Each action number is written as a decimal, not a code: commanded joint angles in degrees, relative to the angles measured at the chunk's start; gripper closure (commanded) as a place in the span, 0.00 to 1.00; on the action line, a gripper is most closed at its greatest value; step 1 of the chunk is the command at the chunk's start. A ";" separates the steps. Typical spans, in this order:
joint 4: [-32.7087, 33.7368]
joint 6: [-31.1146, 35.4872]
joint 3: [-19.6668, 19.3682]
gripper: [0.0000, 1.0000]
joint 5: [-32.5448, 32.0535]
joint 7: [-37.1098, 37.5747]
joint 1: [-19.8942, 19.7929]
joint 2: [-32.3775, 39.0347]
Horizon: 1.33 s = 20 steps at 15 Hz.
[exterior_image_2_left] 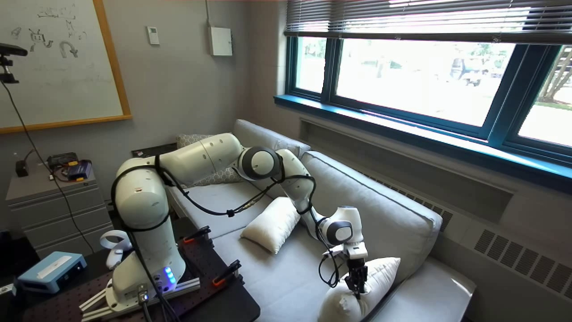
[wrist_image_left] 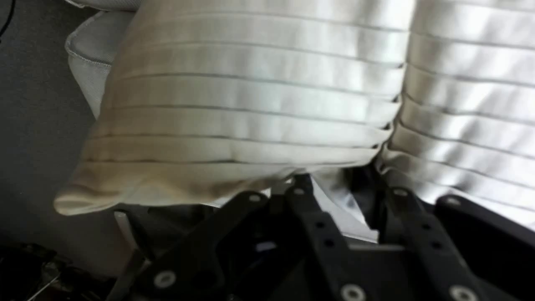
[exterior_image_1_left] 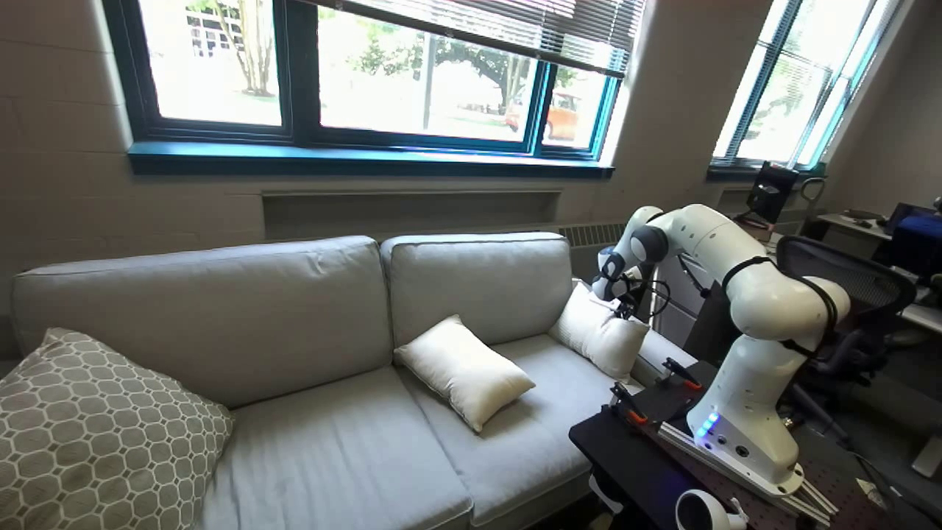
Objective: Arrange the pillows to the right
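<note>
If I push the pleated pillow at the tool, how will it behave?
The pleated pillow will probably buckle rather than slide stiffly: its face is deeply creased beside the tool. It's likely light for its size, judging by its puffy shape. Its cornered outline makes rolling unlikely.

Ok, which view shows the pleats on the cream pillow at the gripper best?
The wrist view: the pillow fills most of its upper part, and the pleats read line by line up to the gripper. In both exterior views the pillow looks small and sits partly behind the gripper, so its pleats hardly show.
</note>
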 commanded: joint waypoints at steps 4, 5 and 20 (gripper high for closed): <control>3.88 -4.14 -3.39 0.13 -0.26 2.46 0.86 1.91; 3.89 -4.28 -4.08 0.05 -0.30 3.29 1.21 1.88; -2.19 3.59 -5.70 0.00 3.52 9.42 7.11 -7.25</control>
